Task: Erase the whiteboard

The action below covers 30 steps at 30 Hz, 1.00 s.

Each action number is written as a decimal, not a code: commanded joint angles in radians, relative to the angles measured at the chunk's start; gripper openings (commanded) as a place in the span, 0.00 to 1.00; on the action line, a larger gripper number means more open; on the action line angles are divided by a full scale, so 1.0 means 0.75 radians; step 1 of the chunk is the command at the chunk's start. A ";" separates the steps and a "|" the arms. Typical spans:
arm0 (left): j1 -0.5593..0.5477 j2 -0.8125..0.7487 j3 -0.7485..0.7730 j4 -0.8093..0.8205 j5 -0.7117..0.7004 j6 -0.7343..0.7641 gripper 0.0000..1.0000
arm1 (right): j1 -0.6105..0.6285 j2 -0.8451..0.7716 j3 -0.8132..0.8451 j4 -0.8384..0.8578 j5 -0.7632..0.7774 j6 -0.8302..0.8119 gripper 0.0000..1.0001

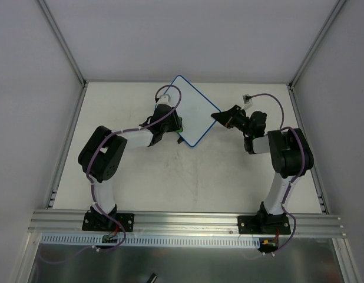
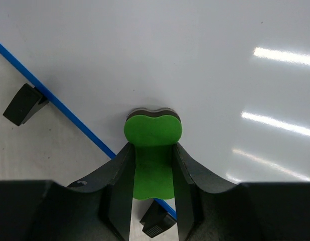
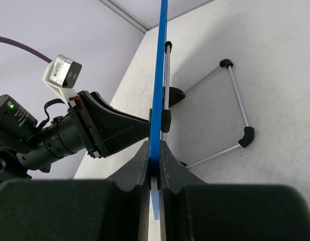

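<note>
The whiteboard (image 1: 194,112), white with a thin blue rim, stands tilted at the table's middle back. My right gripper (image 1: 219,117) is shut on its right edge; in the right wrist view the blue rim (image 3: 157,90) runs edge-on between the closed jaws of my right gripper (image 3: 155,155). My left gripper (image 1: 177,125) is shut on the green peanut-shaped eraser (image 2: 153,145), whose front end presses on the white board face (image 2: 195,65) just inside the blue rim (image 2: 69,113). In the left wrist view the left gripper (image 2: 153,165) pinches the eraser's waist. The board face looks blank.
Two black board feet (image 2: 22,104) (image 2: 157,223) rest on the table. A thin metal wire stand with black tips (image 3: 235,113) lies behind the board. The left arm's wrist and camera (image 3: 64,125) show beyond the board. Grey enclosure walls surround the table (image 1: 188,183).
</note>
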<state>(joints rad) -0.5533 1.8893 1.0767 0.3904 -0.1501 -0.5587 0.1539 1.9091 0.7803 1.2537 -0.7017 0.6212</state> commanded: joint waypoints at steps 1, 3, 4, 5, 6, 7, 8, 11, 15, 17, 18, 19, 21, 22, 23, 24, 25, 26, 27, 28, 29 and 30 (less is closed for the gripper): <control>0.018 0.058 0.055 0.087 0.157 0.007 0.00 | 0.020 -0.015 0.015 0.370 -0.118 0.053 0.00; 0.018 0.068 0.057 0.121 0.196 0.004 0.00 | 0.022 -0.013 0.017 0.370 -0.118 0.053 0.00; 0.020 0.072 0.062 0.124 0.257 0.004 0.00 | 0.020 -0.011 0.017 0.370 -0.118 0.053 0.00; 0.018 0.078 0.062 0.128 0.280 -0.002 0.00 | 0.022 -0.011 0.017 0.370 -0.118 0.053 0.00; 0.018 0.079 0.057 0.136 0.304 -0.012 0.00 | 0.022 -0.011 0.017 0.370 -0.118 0.053 0.00; 0.020 0.074 0.043 0.164 0.325 -0.018 0.00 | 0.020 -0.009 0.017 0.370 -0.118 0.053 0.00; 0.012 0.070 0.031 0.189 0.353 -0.024 0.00 | 0.020 -0.011 0.019 0.370 -0.118 0.053 0.00; -0.005 0.048 -0.008 0.252 0.358 -0.024 0.00 | 0.020 -0.007 0.021 0.370 -0.118 0.053 0.00; -0.041 0.019 -0.028 0.302 0.368 0.013 0.00 | 0.024 -0.005 0.023 0.370 -0.118 0.057 0.00; -0.056 0.015 -0.030 0.314 0.380 0.027 0.00 | 0.022 -0.005 0.025 0.370 -0.116 0.057 0.00; -0.060 0.013 -0.028 0.316 0.388 0.035 0.00 | 0.022 -0.005 0.025 0.370 -0.120 0.057 0.00; -0.072 0.011 -0.028 0.318 0.402 0.039 0.00 | 0.022 -0.003 0.025 0.370 -0.120 0.057 0.00; -0.088 0.005 -0.028 0.328 0.417 0.068 0.00 | 0.024 -0.003 0.027 0.370 -0.120 0.057 0.00; -0.109 0.005 -0.026 0.330 0.421 0.080 0.00 | 0.024 -0.003 0.027 0.370 -0.120 0.057 0.00; -0.121 -0.001 -0.026 0.332 0.419 0.094 0.00 | 0.024 -0.001 0.029 0.370 -0.120 0.059 0.00; -0.131 -0.003 -0.022 0.332 0.417 0.111 0.00 | 0.024 -0.001 0.031 0.370 -0.118 0.057 0.00; -0.144 -0.005 -0.016 0.334 0.415 0.145 0.00 | 0.024 -0.001 0.029 0.370 -0.120 0.059 0.00; -0.162 -0.005 -0.012 0.332 0.419 0.164 0.00 | 0.022 -0.001 0.031 0.370 -0.120 0.059 0.00; -0.170 -0.009 -0.010 0.334 0.419 0.178 0.00 | 0.024 -0.001 0.029 0.370 -0.120 0.057 0.00; -0.180 -0.009 -0.004 0.334 0.419 0.205 0.00 | 0.022 -0.001 0.029 0.370 -0.120 0.059 0.00; -0.195 -0.011 -0.002 0.332 0.405 0.217 0.00 | 0.024 -0.001 0.029 0.370 -0.120 0.057 0.00; -0.201 -0.013 -0.002 0.332 0.405 0.237 0.00 | 0.024 -0.001 0.031 0.370 -0.120 0.057 0.00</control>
<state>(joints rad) -0.6594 1.9064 1.0657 0.6235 0.1017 -0.4526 0.1478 1.9091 0.7803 1.2533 -0.6960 0.6212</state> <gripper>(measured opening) 0.307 0.089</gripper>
